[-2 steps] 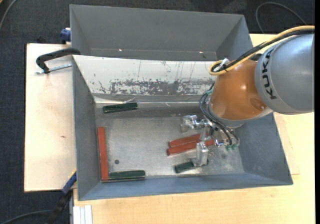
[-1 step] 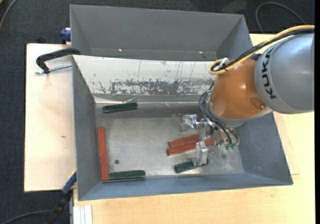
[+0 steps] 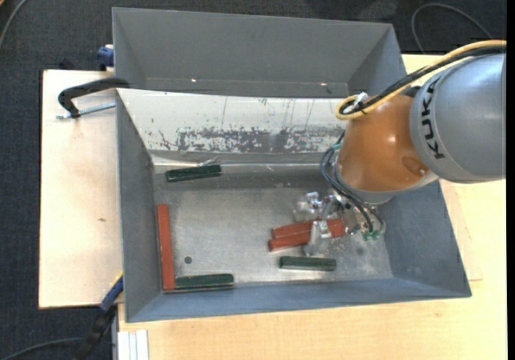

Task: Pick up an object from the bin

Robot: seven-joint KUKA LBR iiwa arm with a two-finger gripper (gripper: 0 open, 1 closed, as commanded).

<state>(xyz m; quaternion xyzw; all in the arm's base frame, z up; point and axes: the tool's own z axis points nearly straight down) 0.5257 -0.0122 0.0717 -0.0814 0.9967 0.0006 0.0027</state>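
Observation:
My gripper (image 3: 320,218) is low over the bin floor at the right of the middle, under the orange wrist cover. It sits on a red-brown rectangular block (image 3: 291,235) that lies flat, slightly tilted, and it covers part of the block's right end. The block shows on both sides of the gripper's metal tip. A short dark green bar (image 3: 307,264) lies just in front of the block, apart from it.
A long red-orange bar (image 3: 165,246) lies along the left wall. One dark green bar (image 3: 193,174) rests at the back left, another (image 3: 203,279) at the front left corner. The arm comes in from the right.

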